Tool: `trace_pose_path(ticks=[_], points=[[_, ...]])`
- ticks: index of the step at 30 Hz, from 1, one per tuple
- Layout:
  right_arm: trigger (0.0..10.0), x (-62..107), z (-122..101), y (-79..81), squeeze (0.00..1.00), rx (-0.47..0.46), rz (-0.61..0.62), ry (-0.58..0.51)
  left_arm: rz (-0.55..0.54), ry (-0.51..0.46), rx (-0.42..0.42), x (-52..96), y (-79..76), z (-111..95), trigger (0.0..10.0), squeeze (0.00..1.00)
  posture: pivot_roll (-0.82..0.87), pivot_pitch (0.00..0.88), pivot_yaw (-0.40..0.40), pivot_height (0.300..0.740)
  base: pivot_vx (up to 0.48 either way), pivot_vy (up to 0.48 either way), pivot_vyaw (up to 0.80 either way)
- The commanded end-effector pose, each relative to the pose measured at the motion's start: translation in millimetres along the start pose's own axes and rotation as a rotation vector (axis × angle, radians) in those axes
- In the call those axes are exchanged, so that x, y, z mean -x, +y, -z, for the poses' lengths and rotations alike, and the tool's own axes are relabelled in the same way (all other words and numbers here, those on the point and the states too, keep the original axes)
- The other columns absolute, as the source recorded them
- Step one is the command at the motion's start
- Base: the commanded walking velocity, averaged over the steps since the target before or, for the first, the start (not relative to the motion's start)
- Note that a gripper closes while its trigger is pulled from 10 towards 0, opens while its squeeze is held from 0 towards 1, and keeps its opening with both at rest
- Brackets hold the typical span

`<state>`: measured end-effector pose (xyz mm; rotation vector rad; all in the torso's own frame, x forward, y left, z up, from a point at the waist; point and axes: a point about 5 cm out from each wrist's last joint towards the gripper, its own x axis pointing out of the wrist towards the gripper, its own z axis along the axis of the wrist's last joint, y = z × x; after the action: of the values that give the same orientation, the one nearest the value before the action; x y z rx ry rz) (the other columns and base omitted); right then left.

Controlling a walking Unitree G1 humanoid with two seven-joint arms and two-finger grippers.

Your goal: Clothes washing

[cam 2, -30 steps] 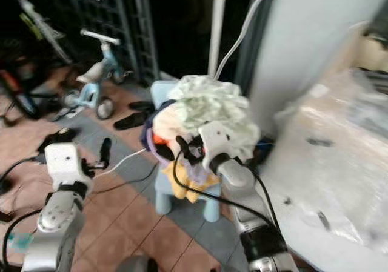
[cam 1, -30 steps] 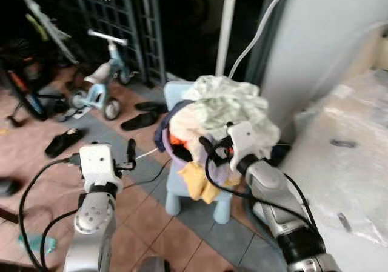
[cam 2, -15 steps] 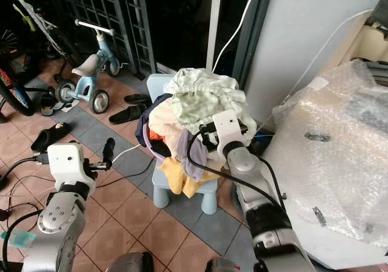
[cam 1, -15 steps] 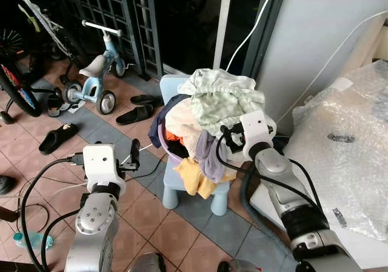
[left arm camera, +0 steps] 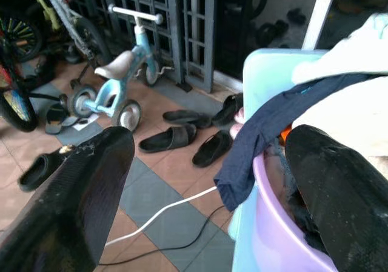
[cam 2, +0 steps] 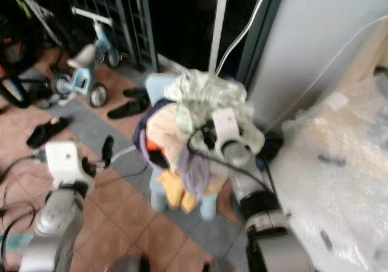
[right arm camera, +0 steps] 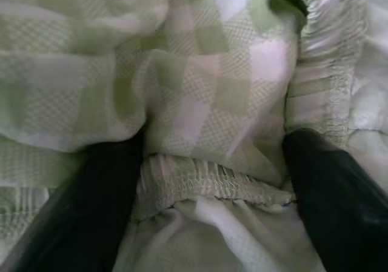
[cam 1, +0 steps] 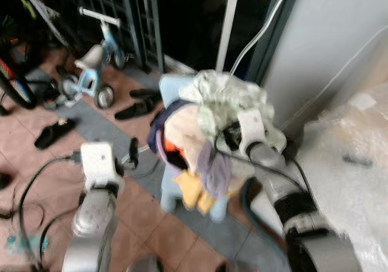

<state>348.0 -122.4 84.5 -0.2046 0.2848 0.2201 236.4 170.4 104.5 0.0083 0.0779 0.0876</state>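
Soft daylight, even, without hard shadows. Motion-blurred across both head views, smeared worst toward the edges. Dark and murky behind the black metal grille [cam 1: 130, 11]. Sharper at the left wrist; hazy, close-up softness at the right wrist.

We see two silver, rounded metal arms, each ending in a boxy white wrist block. Black cables loop from the blocks down along the forearms. The left gripper [cam 1: 131, 151] and right gripper [cam 1: 229, 136] each carry two long black fingers [left arm camera: 73, 211], matte and finely textured, with rounded tips.
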Motion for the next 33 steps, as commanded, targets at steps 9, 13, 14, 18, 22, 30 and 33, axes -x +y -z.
trace_pose_path(ticks=[9,13,14,18,22,30,33], points=[[0.0,5.0,22.1,-7.3,0.00,-0.085,0.007,0.087,0.010,-0.004,0.000,-1.8,-2.8,-1.9,10.0,0.00,0.03,0.111,-0.002,0.740,0.000,0.000,0.00],[0.0,4.1,18.7,-4.0,0.00,-0.121,-0.018,0.069,0.006,-0.003,-0.001,-2.5,-3.0,-1.8,10.0,0.00,0.03,0.110,-0.002,0.740,0.000,0.000,0.00],[0.0,3.8,17.3,-2.9,0.00,-0.130,-0.027,0.062,0.006,-0.003,-0.002,-2.7,-2.9,-1.8,10.0,0.00,0.03,0.109,-0.003,0.740,0.000,0.000,0.00],[0.0,3.2,14.3,-0.1,0.00,-0.156,-0.046,0.043,0.002,-0.003,-0.004,-3.9,-2.8,-1.5,10.0,0.00,0.03,0.104,-0.004,0.740,0.000,0.000,0.00],[0.0,3.0,13.8,0.3,0.00,-0.159,-0.050,0.041,0.001,-0.003,-0.005,-4.5,-3.0,-1.4,10.0,0.00,0.03,0.102,-0.005,0.740,0.000,0.000,0.00],[0.0,2.4,7.2,2.4,0.00,-0.197,-0.069,-0.001,-0.004,-0.003,0.002,-6.1,-3.8,-1.2,10.0,0.00,0.03,0.097,-0.011,0.740,0.000,0.000,0.00],[0.0,2.4,-6.1,4.4,0.00,-0.249,-0.097,-0.085,-0.005,-0.002,0.003,-6.4,-4.0,-1.0,10.0,0.00,0.03,0.097,-0.011,0.740,0.000,0.000,0.00]])
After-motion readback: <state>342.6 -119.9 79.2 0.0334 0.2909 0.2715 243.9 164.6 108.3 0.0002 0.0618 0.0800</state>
